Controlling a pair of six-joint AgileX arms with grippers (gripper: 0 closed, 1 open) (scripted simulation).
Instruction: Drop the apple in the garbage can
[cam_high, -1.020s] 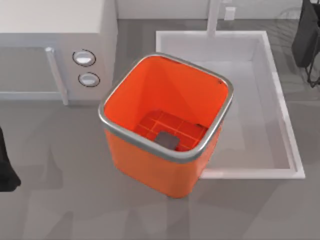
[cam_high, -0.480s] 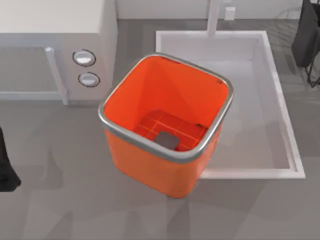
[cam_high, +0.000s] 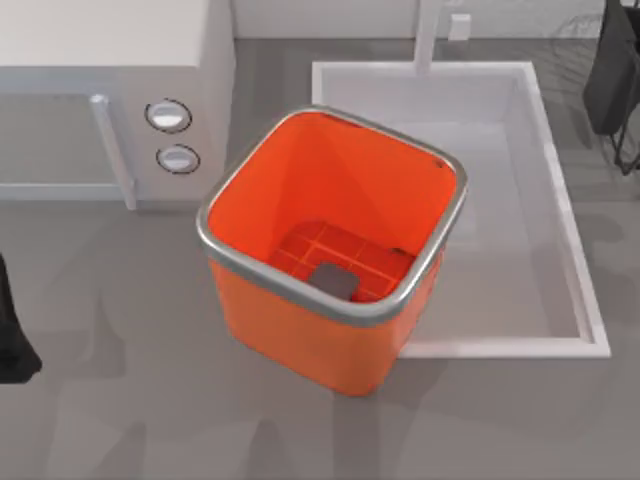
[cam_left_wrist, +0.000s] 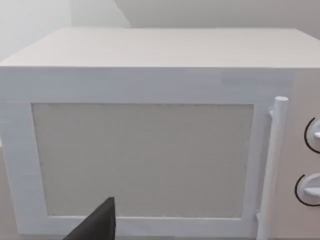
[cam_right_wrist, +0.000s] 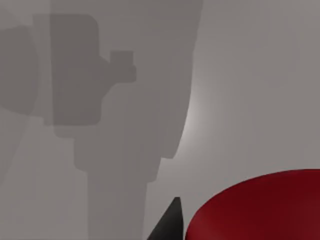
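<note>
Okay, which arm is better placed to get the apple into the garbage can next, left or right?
Right, probably. Its wrist view shows a dark red rounded surface, likely the apple, right beside an end effector fingertip. The left arm sits at the table's left edge facing the microwave, away from the garbage can.

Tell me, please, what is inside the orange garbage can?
Inside the garbage can I see a grid-patterned orange floor with a grey square on it. No apple lies there. The near wall covers the floor's closest strip.
</note>
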